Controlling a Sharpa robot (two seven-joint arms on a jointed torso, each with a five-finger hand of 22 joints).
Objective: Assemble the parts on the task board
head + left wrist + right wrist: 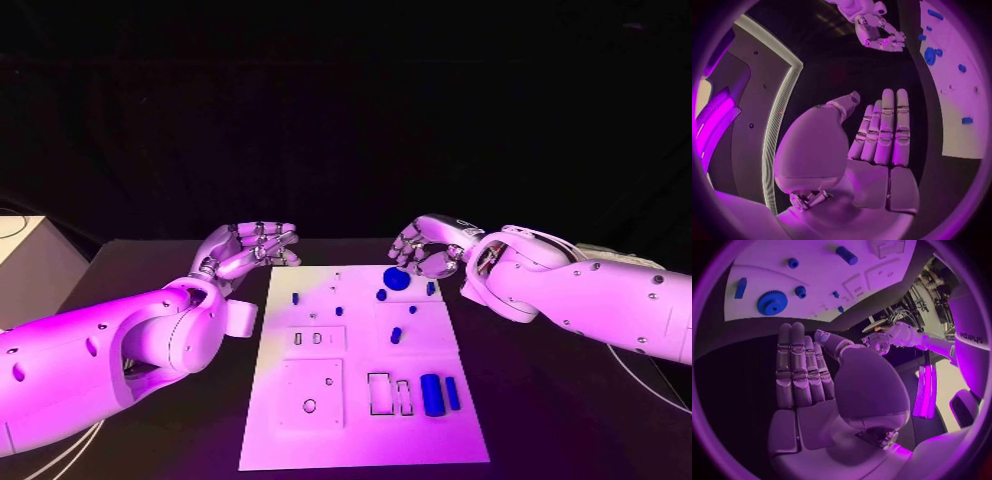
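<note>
My left hand [248,248] and right hand [433,250] hover at either far corner of the task board [325,420], fingers apart, holding nothing, poised to reach in. The board lies flat mid-table. A blue gear [395,278] sits loose near my right hand; cylinders [431,389] rest toward me. Which sockets are filled I cannot quite tell.

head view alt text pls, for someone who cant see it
A white task board lies on a black table with small blue parts on it. The left robot hand and right robot hand hover at its far corners, holding nothing.
</note>
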